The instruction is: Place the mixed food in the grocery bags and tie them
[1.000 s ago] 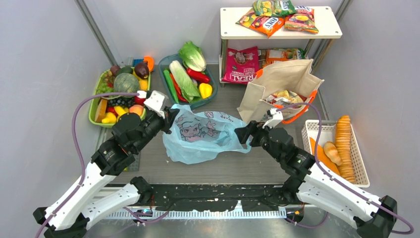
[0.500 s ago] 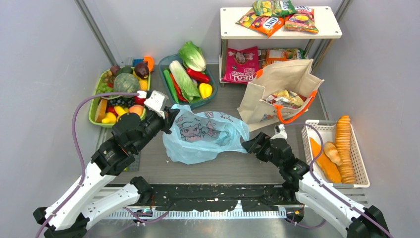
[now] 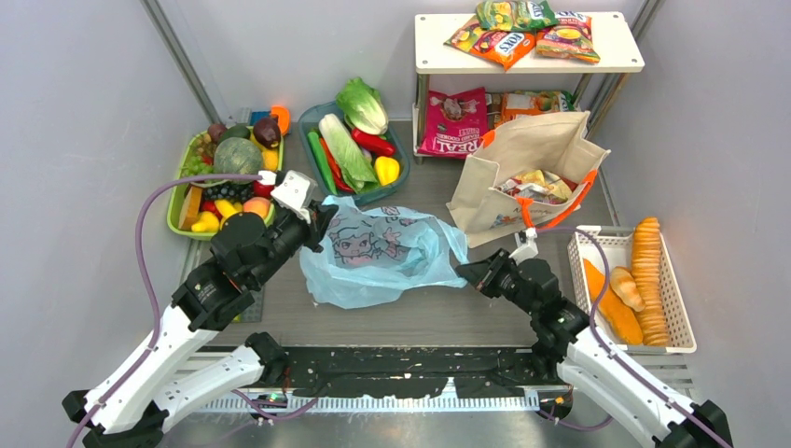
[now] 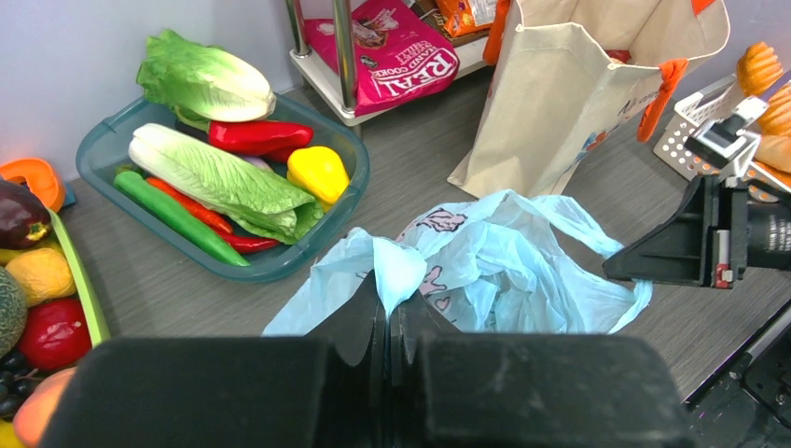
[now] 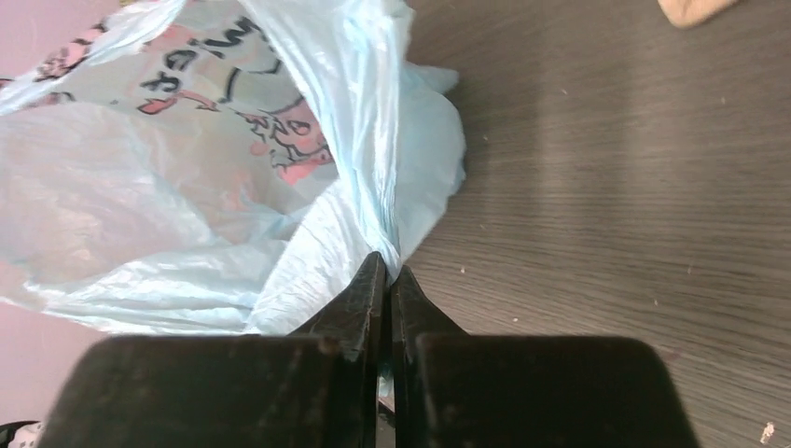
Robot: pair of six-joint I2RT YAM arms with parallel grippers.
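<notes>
The left gripper and the right gripper each pinched one side of the thin light-blue plastic bag. It looked like opening time. Next, the bag would need filling.

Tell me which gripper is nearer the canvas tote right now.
Right. The right gripper sits just in front of the canvas tote, pinching the blue bag; the left gripper is across that bag.

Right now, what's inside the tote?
The tote holds crumpled snack packets, yellowish and red-white, near its mouth. Anything deeper is hidden by its front wall and by the packets themselves.
</notes>
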